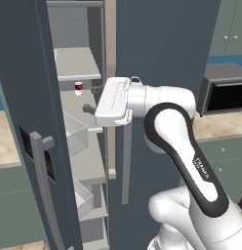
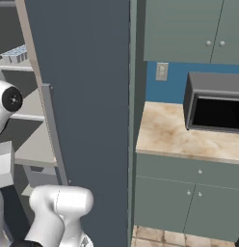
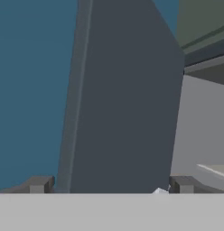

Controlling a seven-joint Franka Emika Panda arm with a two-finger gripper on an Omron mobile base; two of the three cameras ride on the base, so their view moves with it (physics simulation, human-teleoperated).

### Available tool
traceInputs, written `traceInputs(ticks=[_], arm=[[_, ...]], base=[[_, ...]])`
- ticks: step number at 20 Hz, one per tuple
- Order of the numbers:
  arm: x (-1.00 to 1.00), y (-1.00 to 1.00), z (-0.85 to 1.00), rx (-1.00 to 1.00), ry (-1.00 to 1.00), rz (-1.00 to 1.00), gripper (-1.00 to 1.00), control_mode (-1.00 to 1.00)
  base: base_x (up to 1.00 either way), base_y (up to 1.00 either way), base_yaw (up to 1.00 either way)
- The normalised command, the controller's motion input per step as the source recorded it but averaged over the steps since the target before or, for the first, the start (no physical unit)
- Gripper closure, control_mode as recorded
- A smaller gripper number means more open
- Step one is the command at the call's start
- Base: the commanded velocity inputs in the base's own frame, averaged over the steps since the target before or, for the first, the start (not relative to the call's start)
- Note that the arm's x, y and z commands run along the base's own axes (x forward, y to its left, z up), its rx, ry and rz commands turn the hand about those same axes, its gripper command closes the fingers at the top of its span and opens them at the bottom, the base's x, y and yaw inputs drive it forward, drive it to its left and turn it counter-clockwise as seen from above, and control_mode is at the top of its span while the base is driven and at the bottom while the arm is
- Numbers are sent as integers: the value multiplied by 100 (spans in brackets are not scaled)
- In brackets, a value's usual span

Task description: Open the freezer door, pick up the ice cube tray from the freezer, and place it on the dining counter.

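The freezer door (image 1: 23, 93) stands swung open at the left, with its grey bar handle (image 1: 44, 190) and pale bins (image 1: 76, 132) on its inner side. The freezer (image 1: 81, 161) shows pale grey shelves. The ice cube tray (image 2: 15, 52), with pale blue cells, lies on a high shelf at the upper left of the right base view. My gripper (image 1: 91, 99) reaches sideways into the freezer opening, open, with nothing between its fingers (image 3: 39, 184). It is at about the height of the tray's shelf. The dining counter is out of view.
A small red-and-white can (image 1: 79, 88) stands on a shelf just above and left of the gripper. The plain dark grey door (image 2: 87, 111) stays closed to the right. Farther right a black microwave (image 2: 215, 103) sits on a beige counter (image 2: 174, 132) above grey-green cabinets.
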Motion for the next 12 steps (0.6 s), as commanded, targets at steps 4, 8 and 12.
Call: traceInputs(ticks=[4,8,12], arm=[[16,32,0,0,-10,0,-100,-100],[19,31,0,0,-2,2,-100,-100],[24,24,0,0,0,4,-100,-100]], base=[[0,0,0],[0,0,0],[0,0,0]])
